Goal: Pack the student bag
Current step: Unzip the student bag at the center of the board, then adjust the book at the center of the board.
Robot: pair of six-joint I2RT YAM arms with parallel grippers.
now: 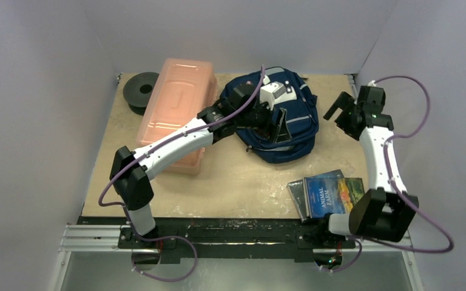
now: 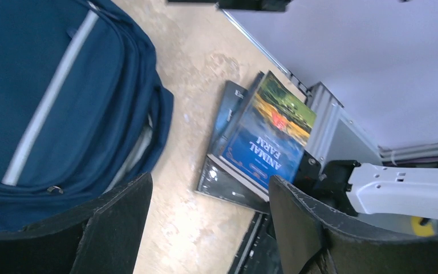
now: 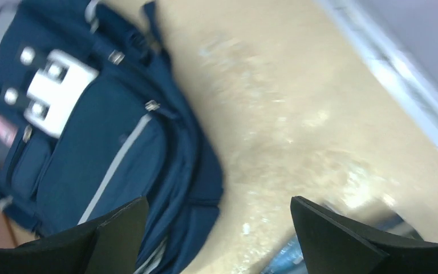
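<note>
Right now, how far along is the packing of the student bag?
Done: nothing visibly packed; the books lie on the table. In hand: nothing; the left tool is open over the student bag, the right tool open beside it, both empty. Left: probably getting the books into the bag.

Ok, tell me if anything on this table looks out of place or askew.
Only the book stack stands out: beside the base of the right arm, the Animal Farm book lies crooked on the ones beneath, fanned rather than squared. The student bag lies flat; nothing looks spilled or damaged.
</note>
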